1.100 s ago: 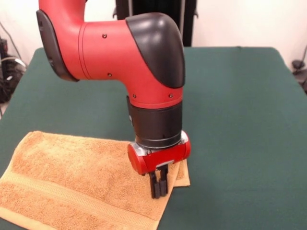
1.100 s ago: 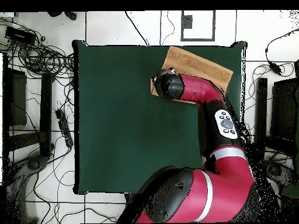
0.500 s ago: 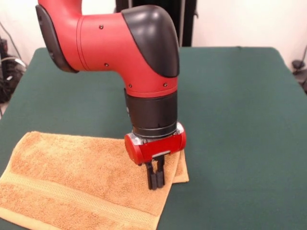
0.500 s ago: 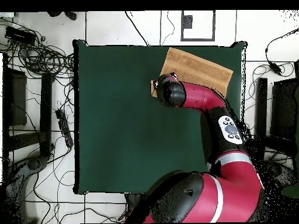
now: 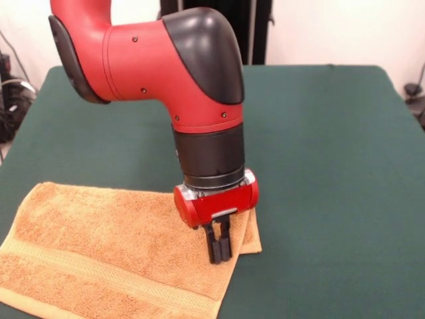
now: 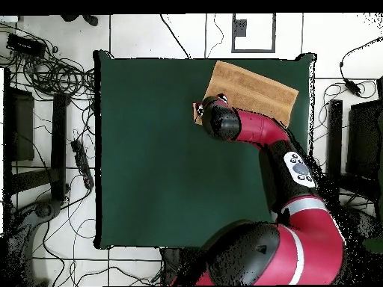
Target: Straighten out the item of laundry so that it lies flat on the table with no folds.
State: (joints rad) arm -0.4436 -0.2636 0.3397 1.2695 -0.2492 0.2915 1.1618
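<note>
Towel (image 5: 99, 252) lies at one table (image 5: 319, 146) corner, long axis running away from the gripper (image 5: 220, 256), whose fingers look pinched together on its folded-over corner (fold partly hidden).

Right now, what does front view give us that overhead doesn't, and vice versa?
Front only: the gripper, its fingers close together with tips down at the towel near a doubled-over corner, and the paler woven band across the towel. Whether the fingers pinch cloth is not clear.

Overhead only: the whole table, with the towel lying near one corner; cables on the floor around it. The arm's wrist hides the gripper there.

Both: orange-tan towel on green cloth, the red arm over one end of it.
</note>
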